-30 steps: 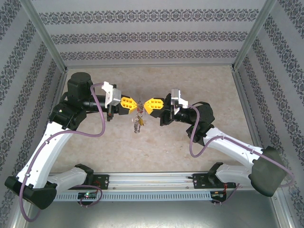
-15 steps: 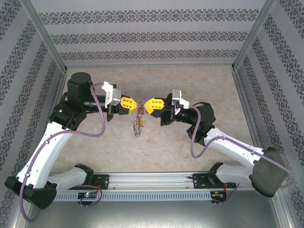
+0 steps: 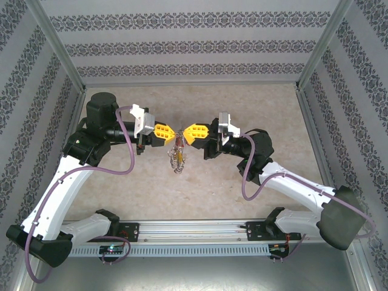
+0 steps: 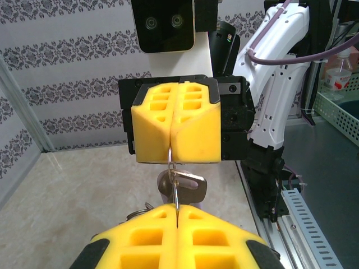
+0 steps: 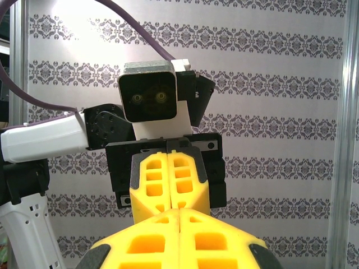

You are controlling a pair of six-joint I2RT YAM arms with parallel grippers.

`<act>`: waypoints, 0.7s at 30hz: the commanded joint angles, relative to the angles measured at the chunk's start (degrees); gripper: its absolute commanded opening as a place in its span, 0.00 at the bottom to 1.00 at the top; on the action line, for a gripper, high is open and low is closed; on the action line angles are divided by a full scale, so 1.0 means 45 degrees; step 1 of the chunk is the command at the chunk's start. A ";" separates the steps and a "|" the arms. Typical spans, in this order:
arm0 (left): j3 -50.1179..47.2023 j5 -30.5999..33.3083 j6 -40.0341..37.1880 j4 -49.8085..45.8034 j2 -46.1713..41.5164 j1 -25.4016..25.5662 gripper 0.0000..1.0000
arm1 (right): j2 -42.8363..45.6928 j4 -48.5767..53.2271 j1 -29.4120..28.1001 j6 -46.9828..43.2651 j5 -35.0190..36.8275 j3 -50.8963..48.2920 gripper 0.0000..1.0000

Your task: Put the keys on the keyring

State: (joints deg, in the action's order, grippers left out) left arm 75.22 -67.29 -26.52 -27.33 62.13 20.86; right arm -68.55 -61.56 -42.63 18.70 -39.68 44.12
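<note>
Since a second ago the right gripper point(image 3: 187, 134) has hardly moved. From above, two pairs of yellow honeycombed foam fingers nearly meet over the middle of the speckled beige table point(image 3: 273, 121), with a bunch of tiny silvery keys point(image 3: 177, 159) hanging between them, too small to count. Left wrist: both jaws are pressed together on one thin grey wire keyring point(image 4: 174, 188), a pale-headed key point(image 4: 190, 188) just behind it. Right wrist: both seams closed, tip to tip

Pale speckled tabletop point(image 3: 200, 194); metal rail point(image 3: 200, 230) along its near edge.
</note>
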 commanded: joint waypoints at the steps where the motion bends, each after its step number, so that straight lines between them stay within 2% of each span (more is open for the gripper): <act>1: -0.0065 -0.0438 0.0076 0.0820 -0.0282 -0.0173 0.00 | -0.0073 -0.0526 -0.0173 -0.0013 -0.0147 0.0371 0.00; 21: -0.0133 -0.0453 0.0178 0.0937 -0.0295 -0.0185 0.00 | 0.0315 -0.0341 -0.0180 -0.0176 -0.0044 0.0157 0.00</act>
State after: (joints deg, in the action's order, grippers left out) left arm 75.20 -67.31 -26.46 -27.24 62.08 20.51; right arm -68.25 -61.54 -42.65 18.63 -39.68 44.12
